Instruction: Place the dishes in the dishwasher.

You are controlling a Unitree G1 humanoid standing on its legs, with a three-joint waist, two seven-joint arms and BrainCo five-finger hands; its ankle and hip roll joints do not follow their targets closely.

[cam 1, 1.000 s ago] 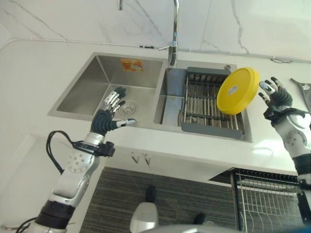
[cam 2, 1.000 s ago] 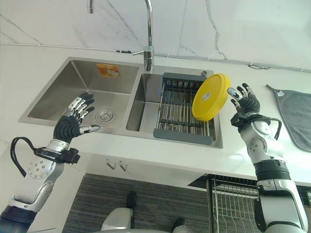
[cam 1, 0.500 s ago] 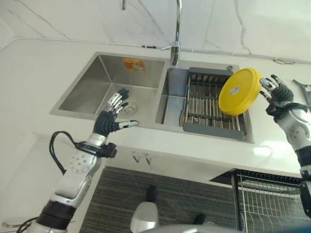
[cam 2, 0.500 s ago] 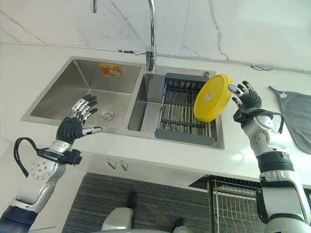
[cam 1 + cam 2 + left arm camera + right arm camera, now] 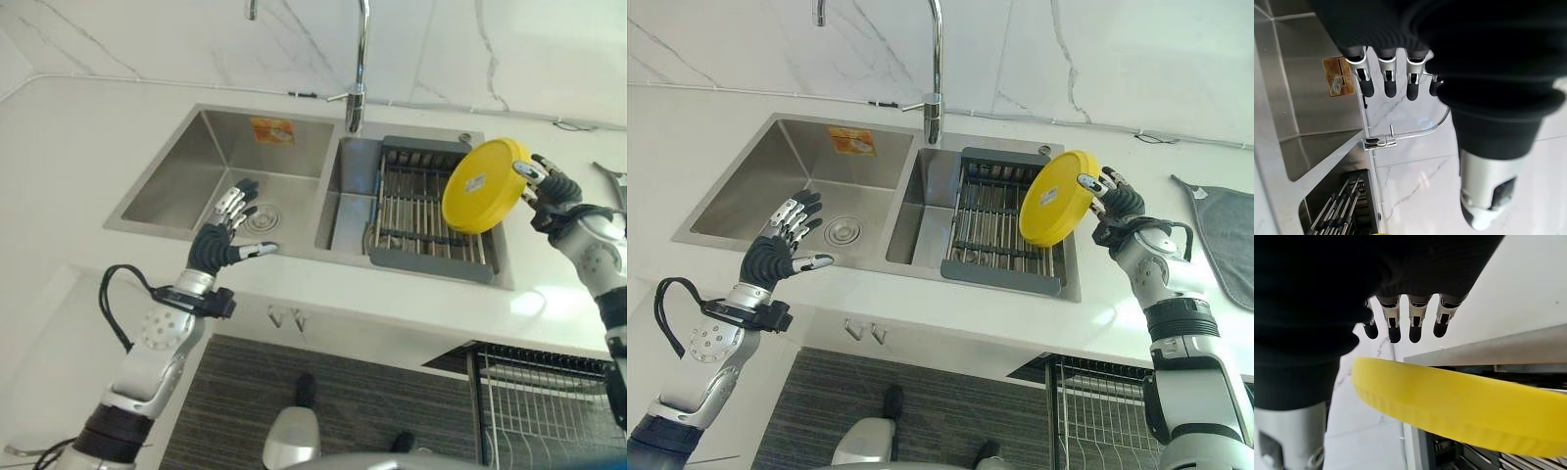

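Observation:
A round yellow plate [image 5: 482, 184] stands on edge at the right end of the dark dish rack [image 5: 421, 211] in the sink's right basin. My right hand [image 5: 556, 191] is at the plate's right rim with straight fingers, open. In the right wrist view the plate's rim [image 5: 1459, 406] runs just below the fingers [image 5: 1396, 318], with the thumb on its other side. My left hand [image 5: 217, 245] hovers open over the front edge of the left basin [image 5: 225, 166], holding nothing; its straight fingers [image 5: 1388, 78] show in the left wrist view.
A tall chrome faucet [image 5: 361, 59] rises behind the divider between the basins. A grey cloth [image 5: 1227, 235] lies on the white counter at the far right. A wire dishwasher rack [image 5: 539, 401] sticks out below the counter at the lower right.
My right hand has moved in from the right until its fingers reach the plate's rim. The plate and my left hand have hardly moved.

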